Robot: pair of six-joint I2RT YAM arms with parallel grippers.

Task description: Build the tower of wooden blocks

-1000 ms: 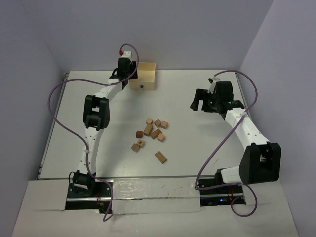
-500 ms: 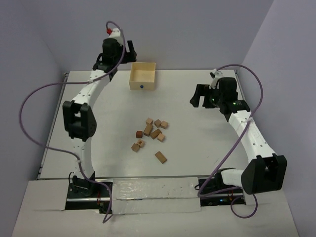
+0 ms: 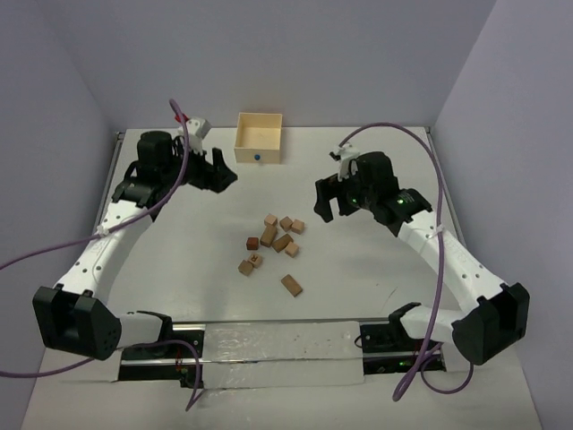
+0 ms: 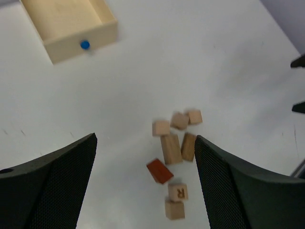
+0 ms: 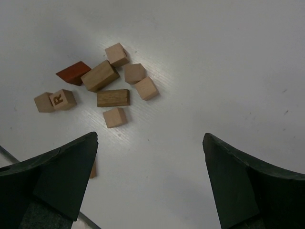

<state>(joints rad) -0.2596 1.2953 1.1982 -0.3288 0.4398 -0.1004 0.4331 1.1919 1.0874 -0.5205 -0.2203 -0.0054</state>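
Several wood blocks [image 3: 273,242] lie scattered in one layer on the white table, none stacked; there is no tower. In the left wrist view they lie ahead between my fingers: a long tan brick [image 4: 171,149], a reddish block [image 4: 159,171] and a cube marked R [image 4: 177,192]. My left gripper [image 3: 219,172] hangs open and empty above the table, to the left of and behind the blocks. My right gripper [image 3: 324,204] hangs open and empty to their right. In the right wrist view the blocks [image 5: 113,98] lie ahead to the left, one partly hidden by the left finger [image 5: 62,176].
A pale square wooden box [image 3: 260,139] with a blue dot stands at the back of the table, also seen as the box [image 4: 69,26] in the left wrist view. Purple cables loop off both arms. Walls close the back and sides.
My left arm has swung away from the box, up and toward the front of the table, its gripper now open and facing the blocks. My right gripper has moved left toward the blocks.
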